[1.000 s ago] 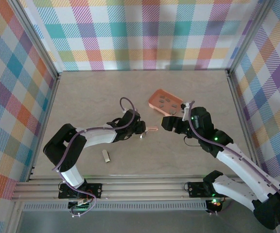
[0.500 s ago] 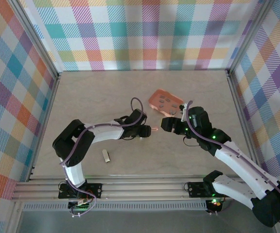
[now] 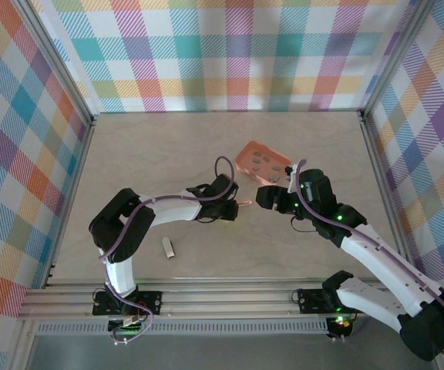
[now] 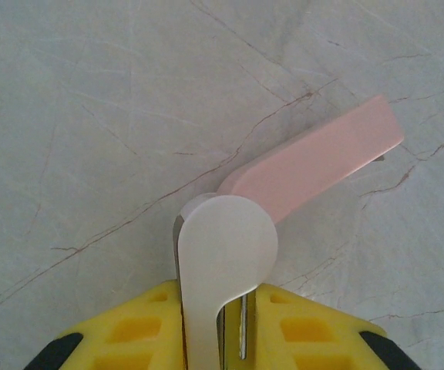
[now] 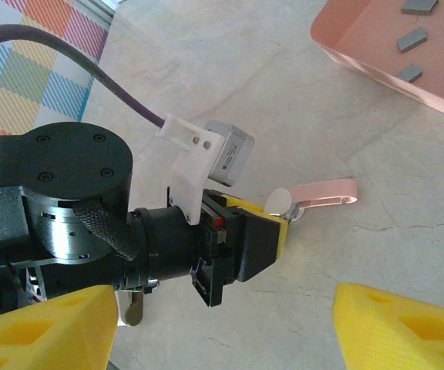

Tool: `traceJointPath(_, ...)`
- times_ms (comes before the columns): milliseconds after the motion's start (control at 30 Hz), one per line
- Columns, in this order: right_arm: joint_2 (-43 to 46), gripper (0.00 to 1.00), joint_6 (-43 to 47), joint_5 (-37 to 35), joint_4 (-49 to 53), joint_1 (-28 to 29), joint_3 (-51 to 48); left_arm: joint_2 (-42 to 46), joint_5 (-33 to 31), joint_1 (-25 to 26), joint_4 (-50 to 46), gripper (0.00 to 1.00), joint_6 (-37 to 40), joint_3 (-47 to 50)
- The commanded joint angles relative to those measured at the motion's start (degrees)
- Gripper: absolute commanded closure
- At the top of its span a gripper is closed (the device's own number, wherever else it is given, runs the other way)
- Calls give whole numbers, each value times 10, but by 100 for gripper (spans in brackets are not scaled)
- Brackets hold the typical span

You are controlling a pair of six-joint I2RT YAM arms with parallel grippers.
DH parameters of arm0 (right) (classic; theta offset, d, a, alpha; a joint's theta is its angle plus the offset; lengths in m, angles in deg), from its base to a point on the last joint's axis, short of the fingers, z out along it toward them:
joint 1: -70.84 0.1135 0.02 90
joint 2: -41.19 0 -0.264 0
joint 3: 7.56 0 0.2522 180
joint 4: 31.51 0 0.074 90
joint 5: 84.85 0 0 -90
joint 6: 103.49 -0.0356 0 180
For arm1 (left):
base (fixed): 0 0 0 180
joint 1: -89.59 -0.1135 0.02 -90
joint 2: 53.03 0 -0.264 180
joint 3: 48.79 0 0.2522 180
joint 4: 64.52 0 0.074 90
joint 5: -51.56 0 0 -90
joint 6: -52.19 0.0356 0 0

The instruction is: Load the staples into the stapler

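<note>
The pink stapler (image 4: 314,166) lies on the table, its pink arm pointing up and right in the left wrist view. My left gripper (image 4: 233,304) is shut on the stapler's pale whitish rounded end (image 4: 226,247), with a thin metal strip showing between the yellow fingers. From above, the left gripper (image 3: 228,208) sits just left of the stapler (image 3: 243,204). My right gripper (image 3: 268,197) hovers open to the stapler's right, its yellow fingers (image 5: 45,327) wide apart and looking at the stapler (image 5: 326,193). The staples (image 5: 412,38) lie as small grey blocks in the salmon tray (image 5: 376,58).
The salmon-orange tray (image 3: 241,163) sits just behind the two grippers. A small grey-white oblong piece (image 3: 168,247) lies on the table near the left arm's base. Plaid walls and metal frame rails enclose the table on all sides.
My left gripper has moved right to the stapler and closed on its whitish end. The stapler has stayed in about the same place. The right arm has stayed put.
</note>
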Motion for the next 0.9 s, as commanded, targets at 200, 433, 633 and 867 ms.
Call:
traceJointPath(200,-22,26,-22,51,-7,-30,-2,42,79,1,66,81,2,30)
traceJointPath(433,-115,26,-105,74,-34,-62,6,91,176,-27,297,81,-90,155)
traceJointPath(633,-196,26,-112,80,-49,-62,30,104,223,-37,408,81,-138,195)
traceJointPath(867,-256,27,-113,96,-62,-62,51,114,235,-39,447,81,-162,209)
